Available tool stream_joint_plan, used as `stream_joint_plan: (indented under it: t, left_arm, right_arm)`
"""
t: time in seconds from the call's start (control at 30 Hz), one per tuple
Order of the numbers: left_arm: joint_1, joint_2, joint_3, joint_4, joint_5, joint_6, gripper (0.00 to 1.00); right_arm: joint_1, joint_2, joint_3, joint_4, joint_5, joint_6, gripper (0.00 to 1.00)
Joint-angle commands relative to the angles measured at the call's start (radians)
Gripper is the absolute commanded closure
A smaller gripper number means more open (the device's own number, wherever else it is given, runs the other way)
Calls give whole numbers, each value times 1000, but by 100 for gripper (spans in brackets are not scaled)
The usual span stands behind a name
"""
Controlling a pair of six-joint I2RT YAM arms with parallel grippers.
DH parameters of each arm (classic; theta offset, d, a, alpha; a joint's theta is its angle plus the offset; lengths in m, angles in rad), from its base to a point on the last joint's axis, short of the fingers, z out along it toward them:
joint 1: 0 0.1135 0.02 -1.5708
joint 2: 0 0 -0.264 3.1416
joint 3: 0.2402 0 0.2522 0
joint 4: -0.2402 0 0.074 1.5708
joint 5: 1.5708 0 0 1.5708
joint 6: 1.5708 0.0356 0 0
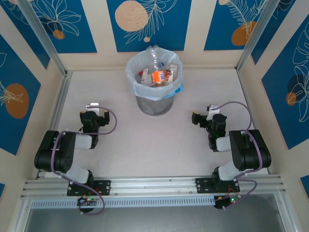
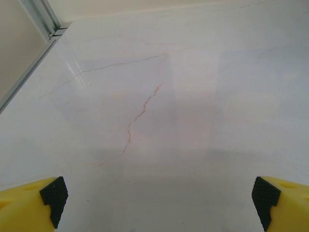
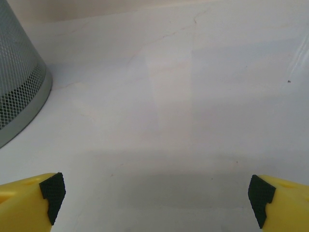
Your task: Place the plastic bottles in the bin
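Observation:
The grey mesh bin (image 1: pixel 153 104) with a white bag lining stands at the back middle of the table. A clear plastic bottle (image 1: pixel 157 72) with an orange label lies inside it among white cartons and other rubbish, its neck sticking up. My left gripper (image 1: pixel 91 107) rests low at the left, open, nothing between its yellow fingers (image 2: pixel 34 205). On the right, my right gripper (image 1: pixel 203 116) is open too, with bare table between its fingertips (image 3: pixel 36 203). The bin's mesh wall (image 3: pixel 19 92) shows at the left edge of the right wrist view.
The white table (image 1: pixel 145 145) is ringed by a metal frame, with an aluminium rail (image 1: pixel 152 183) along the near edge and a post (image 2: pixel 41 21) at the back left. Patterned walls close in the back and both sides.

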Motion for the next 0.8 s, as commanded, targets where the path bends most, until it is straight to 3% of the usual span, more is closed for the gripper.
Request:
stream_joint_plan:
  t: [0.0,0.23,0.33,0.37,0.77]
  left_arm:
    - [-8,-3,8,25,45,9,1]
    - [-7,-2,8,26,46,9,1]
    - [-8,-3,8,25,46,9,1]
    - [-8,-2,8,27,47,9,1]
    - [-5,0,15,17,50,9,1]
  right_arm:
    - [1,10,118,-72,127,22,0]
    - [-8,7,110,-66,72,9,1]
    - [-45,6,146,-140,-200,-52,0]
    - [-67,10,141,-120,-237,-38,1]
    - [-57,9,142,-124,-218,-44,1]
